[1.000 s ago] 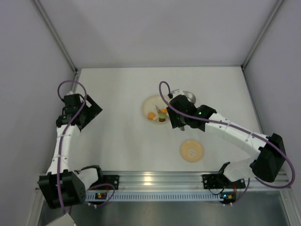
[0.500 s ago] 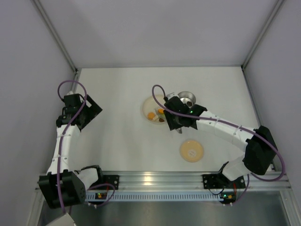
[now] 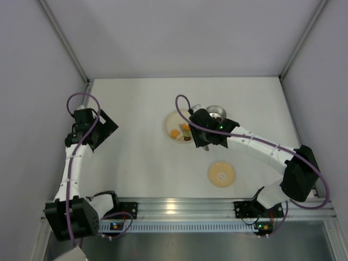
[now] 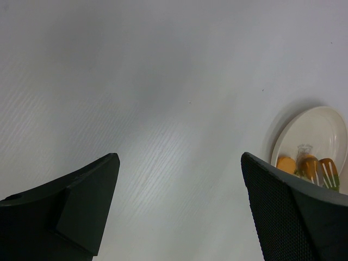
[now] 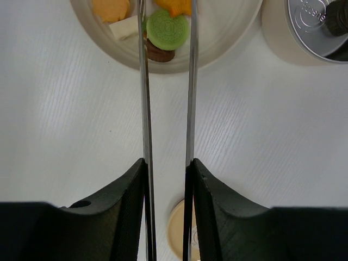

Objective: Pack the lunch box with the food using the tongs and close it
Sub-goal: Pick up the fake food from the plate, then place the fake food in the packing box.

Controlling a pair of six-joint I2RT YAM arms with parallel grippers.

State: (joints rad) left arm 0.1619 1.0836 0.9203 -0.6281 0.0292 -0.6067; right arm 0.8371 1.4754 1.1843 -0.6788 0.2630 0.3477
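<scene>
The lunch box (image 3: pixel 216 113) sits on a white table (image 3: pixel 141 163) inside grey walls (image 3: pixel 163 38); right fingers (image 5: pixel 125 201) grip the tongs (image 5: pixel 144 109), left fingers (image 4: pixel 70 201) spread apart.

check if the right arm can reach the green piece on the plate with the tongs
Probably yes: the right arm grips the tongs, and their blades straddle the green piece on the plate, nothing in between.

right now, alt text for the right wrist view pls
The right gripper grips the tongs, whose two thin arms run up to straddle a round green piece on the plate. More food pieces sit beside it; the open lunch box is at upper right, its lid at the bottom edge.
</scene>
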